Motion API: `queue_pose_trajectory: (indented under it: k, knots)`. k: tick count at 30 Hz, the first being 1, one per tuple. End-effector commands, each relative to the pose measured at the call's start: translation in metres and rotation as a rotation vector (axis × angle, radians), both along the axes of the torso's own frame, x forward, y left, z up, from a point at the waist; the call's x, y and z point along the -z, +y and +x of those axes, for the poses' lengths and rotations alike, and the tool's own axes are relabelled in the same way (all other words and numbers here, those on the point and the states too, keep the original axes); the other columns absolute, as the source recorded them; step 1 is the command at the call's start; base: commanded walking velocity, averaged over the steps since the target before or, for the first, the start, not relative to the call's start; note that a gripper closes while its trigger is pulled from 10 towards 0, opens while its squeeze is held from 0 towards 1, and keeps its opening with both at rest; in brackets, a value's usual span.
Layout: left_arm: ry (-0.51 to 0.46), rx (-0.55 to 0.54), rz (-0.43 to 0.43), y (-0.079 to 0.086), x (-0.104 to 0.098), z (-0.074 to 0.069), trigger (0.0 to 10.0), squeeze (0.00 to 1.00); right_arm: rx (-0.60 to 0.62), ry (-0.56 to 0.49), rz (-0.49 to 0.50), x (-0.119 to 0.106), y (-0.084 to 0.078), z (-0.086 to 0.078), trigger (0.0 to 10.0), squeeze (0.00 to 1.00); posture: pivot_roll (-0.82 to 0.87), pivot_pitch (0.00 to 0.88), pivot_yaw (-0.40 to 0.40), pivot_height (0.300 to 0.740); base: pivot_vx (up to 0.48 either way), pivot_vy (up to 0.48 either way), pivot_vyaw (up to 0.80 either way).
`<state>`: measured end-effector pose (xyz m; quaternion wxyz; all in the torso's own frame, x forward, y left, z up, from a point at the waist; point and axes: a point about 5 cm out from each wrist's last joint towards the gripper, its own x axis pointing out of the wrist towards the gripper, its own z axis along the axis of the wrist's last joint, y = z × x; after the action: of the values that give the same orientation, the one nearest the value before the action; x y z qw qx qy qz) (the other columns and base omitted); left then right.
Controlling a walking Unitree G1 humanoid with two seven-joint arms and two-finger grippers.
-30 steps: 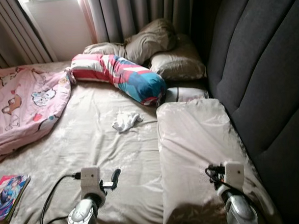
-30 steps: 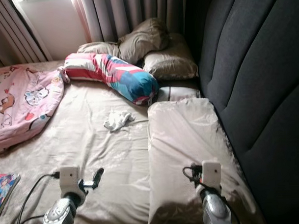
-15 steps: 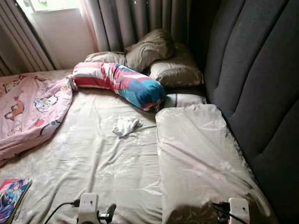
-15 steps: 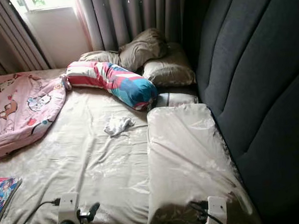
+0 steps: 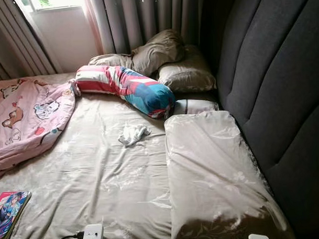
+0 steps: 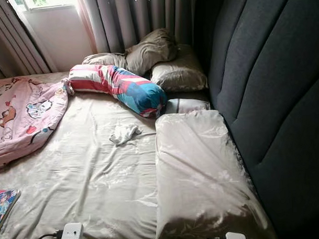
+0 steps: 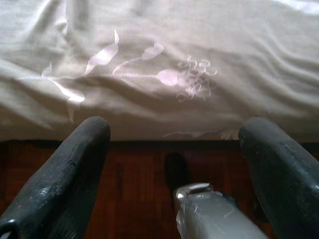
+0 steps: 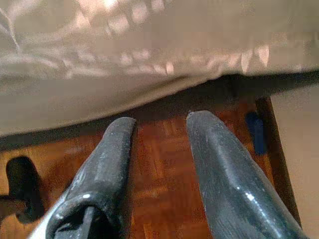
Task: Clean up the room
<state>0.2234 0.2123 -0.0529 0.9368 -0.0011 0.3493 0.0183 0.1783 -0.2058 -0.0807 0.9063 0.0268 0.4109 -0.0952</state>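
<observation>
A crumpled white cloth (image 5: 133,134) lies on the beige bed sheet (image 5: 98,174), mid-bed. A striped red, white and blue bolster (image 5: 129,89) lies slantwise behind it. A colourful book (image 5: 8,211) rests at the bed's near left corner. My left gripper (image 7: 174,132) hangs open with nothing in it, below the bed's edge and over the wood floor. Its white wrist box (image 5: 93,235) sits at the bottom of the left eye view. My right gripper (image 8: 157,122) is also open and empty, beside the mattress edge, above the floor.
A large beige pillow (image 5: 214,175) lies along the dark padded headboard (image 5: 273,84). Brown pillows (image 5: 167,51) are piled by the curtains (image 5: 145,17). A pink cartoon blanket (image 5: 23,121) is bunched at the left. A silver robot part (image 7: 209,214) shows under the left gripper.
Both arms have dropped toward the bottom of the eye views, leaving just the wrist boxes in sight. The camera has shifted slightly. Things on the bed lie as before.
</observation>
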Motion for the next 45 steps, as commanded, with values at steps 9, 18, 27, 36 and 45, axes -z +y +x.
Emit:
queue_pose_trajectory:
  k: [9, 18, 27, 36, 45]
  knots:
    - [0.127, 0.002, 0.022, 0.004, 0.017, -0.028, 10.0, 0.00, -0.061, 0.089, 0.010, 0.011, 0.010, -0.018, 10.0, 0.00, -0.02, 0.162, 0.045, 0.740, 0.000, 0.032, 0.00]
    - [0.155, -0.006, 0.032, 0.014, 0.020, -0.036, 10.0, 0.00, -0.057, 0.086, 0.024, 0.011, 0.012, -0.019, 10.0, 0.00, -0.02, 0.164, 0.047, 0.740, 0.000, 0.311, 0.65]
    - [0.160, -0.015, 0.041, 0.027, 0.017, -0.038, 10.0, 0.00, -0.041, 0.110, 0.041, 0.014, 0.012, -0.024, 10.0, 0.00, -0.02, 0.163, 0.050, 0.740, 0.000, 0.312, 0.00]
    - [0.182, -0.005, 0.031, 0.009, 0.024, -0.041, 10.0, 0.00, -0.049, 0.133, 0.047, 0.016, 0.014, -0.027, 10.0, 0.00, -0.02, 0.162, 0.052, 0.740, 0.000, 0.310, 0.00]
    - [0.178, 0.030, 0.009, -0.032, 0.026, -0.030, 10.0, 0.00, -0.048, 0.150, 0.049, 0.017, 0.014, -0.030, 10.0, 0.00, -0.02, 0.158, 0.053, 0.740, 0.000, 0.447, 0.00]
